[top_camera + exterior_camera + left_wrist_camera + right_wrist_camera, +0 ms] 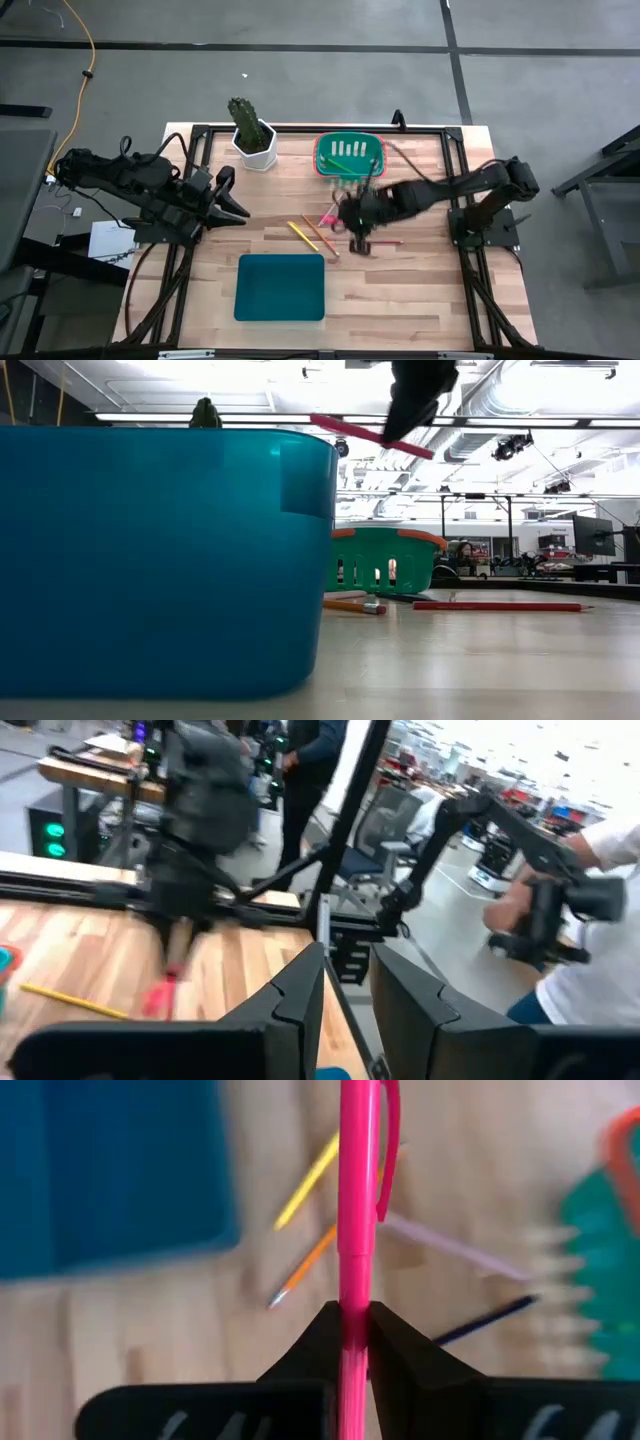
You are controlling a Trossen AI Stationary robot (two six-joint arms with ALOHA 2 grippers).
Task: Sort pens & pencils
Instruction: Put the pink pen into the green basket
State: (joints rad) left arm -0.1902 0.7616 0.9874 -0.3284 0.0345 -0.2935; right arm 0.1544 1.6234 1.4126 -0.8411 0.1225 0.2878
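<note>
Right gripper (352,222) sits mid-frame in the high view, above the wooden surface (420,290). Its fingers (300,1355) are pinching a pink pen (356,1220); the wrist view shows the pen running straight out between the two fingers, clip near the far end. In the low view the pen is up in the air near the top centre of the frame, tilted, clear of the surface.

Loose pencils lie on the surface just left of the right gripper: a yellow pencil (302,235) and an orange pencil (322,236), both slanted. A red pencil (497,605) lies flat to the right in the low view.

Green basket (349,155) stands at upper centre of the high view, beside a potted cactus (251,130). Blue bin (280,287) sits at lower centre, well apart from the basket.

Left gripper (232,205) waits at the left edge of the surface. Its fingers (300,995) stand slightly apart, with nothing between them.

A person (590,950) shows in the room beyond, right of the left wrist view.
</note>
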